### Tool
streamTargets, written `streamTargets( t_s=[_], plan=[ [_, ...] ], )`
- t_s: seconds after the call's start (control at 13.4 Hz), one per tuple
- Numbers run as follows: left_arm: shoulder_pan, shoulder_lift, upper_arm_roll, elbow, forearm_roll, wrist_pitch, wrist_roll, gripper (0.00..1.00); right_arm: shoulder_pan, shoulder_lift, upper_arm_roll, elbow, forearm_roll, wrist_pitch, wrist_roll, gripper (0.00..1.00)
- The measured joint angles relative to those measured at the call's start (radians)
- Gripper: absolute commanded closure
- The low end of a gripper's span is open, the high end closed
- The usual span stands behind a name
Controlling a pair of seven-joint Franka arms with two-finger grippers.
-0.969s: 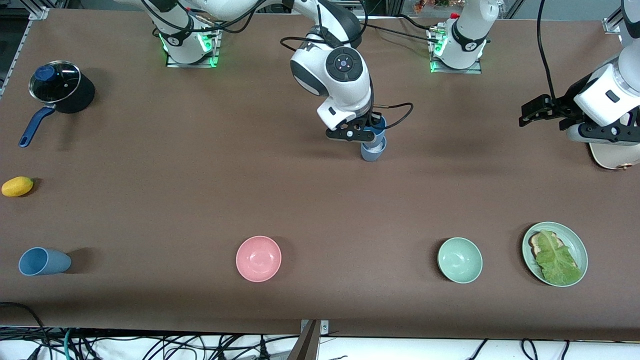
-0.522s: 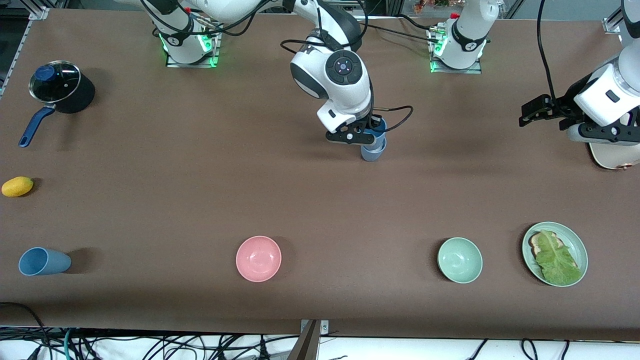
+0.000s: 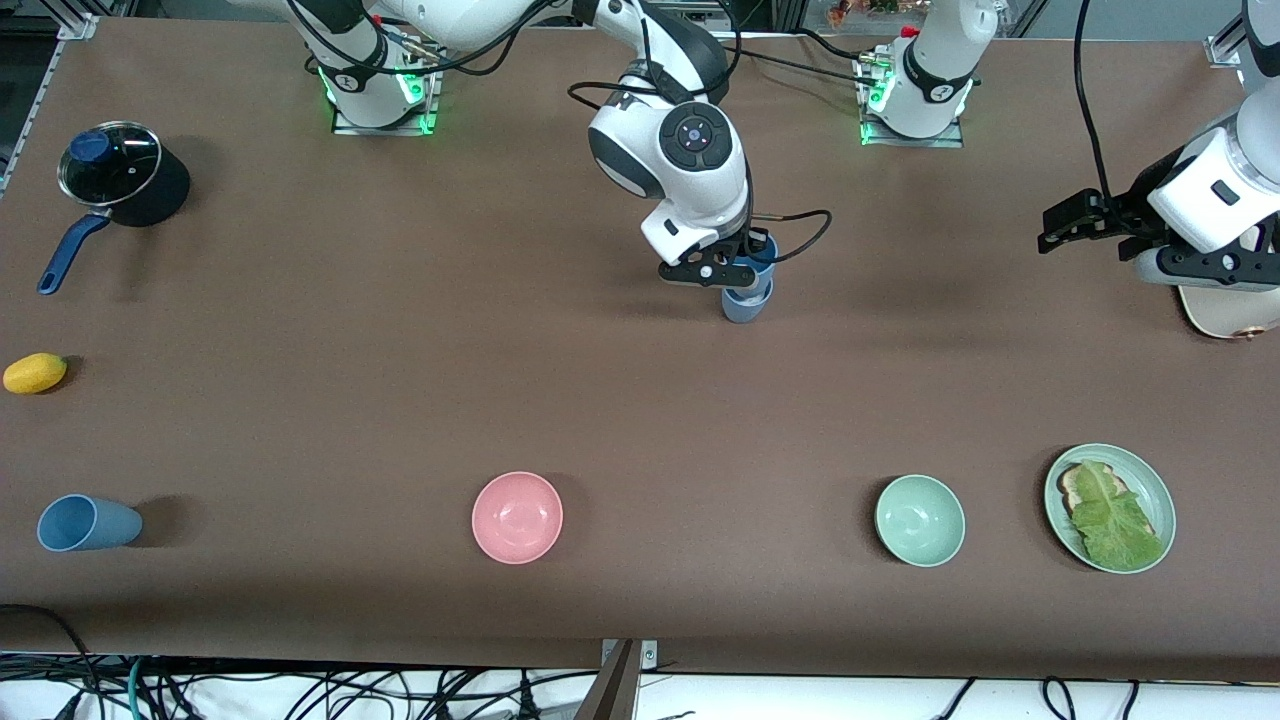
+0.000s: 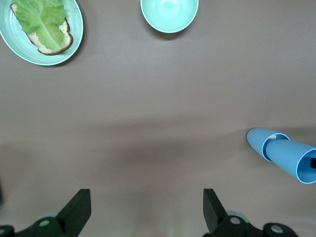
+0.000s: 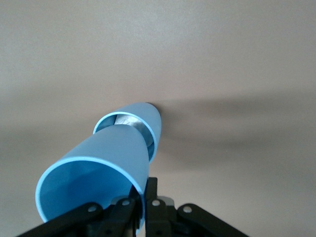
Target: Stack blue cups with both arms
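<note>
Since a sec ago, R arm's wrist has drifted slightly toward L arm's end; held cup (image 3: 757, 262) sits a bit lower in standing cup (image 3: 742, 305). Rest unchanged.

R gripper (image 5: 139, 205) clamped tight on held cup's rim wall, one finger inside, one outside. That grip leaves the narrow base free to drop into the open mouth below. Base is already inside standing cup, tilted, prob not fully seated. Stack is mid-table, nearer the bases than pink bowl (image 3: 517, 517).

L gripper (image 4: 143, 210) waits, jaws wide, holding nothing, over L arm's end of table, clear of the stack.

Third cup (image 3: 85, 523) lies on its side at R arm's end, near front edge, not yet stacked.
</note>
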Motion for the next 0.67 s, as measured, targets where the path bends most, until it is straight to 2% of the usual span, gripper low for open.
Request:
streamTargets(
  t_s=[0.15, 0.22, 0.3, 0.37, 0.45, 0.52, 0.6, 0.67],
  plan=[
    [0.0, 0.0, 0.0, 0.0, 0.0, 0.0, 0.0, 0.0, 0.0, 0.004, -0.001, 0.0, -0.002, 0.0, 0.0, 1.0],
    [0.0, 0.0, 0.0, 0.0, 0.0, 0.0, 0.0, 0.0, 0.0, 0.005, -0.002, 0.0, -0.006, 0.0, 0.0, 0.92],
    [0.0, 0.0, 0.0, 0.0, 0.0, 0.0, 0.0, 0.0, 0.0, 0.005, -0.003, 0.0, -0.008, 0.002, 0.0, 0.67],
    [0.0, 0.0, 0.0, 0.0, 0.0, 0.0, 0.0, 0.0, 0.0, 0.006, -0.004, 0.0, -0.01, 0.004, 0.0, 0.57],
    [-0.001, 0.0, 0.0, 0.0, 0.0, 0.0, 0.0, 0.0, 0.0, 0.006, -0.004, 0.0, -0.01, 0.006, 0.0, 0.35],
    [-0.001, 0.0, 0.0, 0.0, 0.0, 0.0, 0.0, 0.0, 0.0, 0.006, -0.004, 0.0, -0.011, 0.009, 0.0, 0.23],
    [-0.001, 0.0, 0.0, 0.0, 0.0, 0.0, 0.0, 0.0, 0.001, 0.007, -0.004, 0.0, -0.017, 0.012, 0.0, 0.0],
    [-0.001, 0.0, 0.0, 0.0, 0.0, 0.0, 0.0, 0.0, 0.001, 0.007, -0.004, 0.001, -0.033, 0.014, 0.0, 0.0]
  ],
)
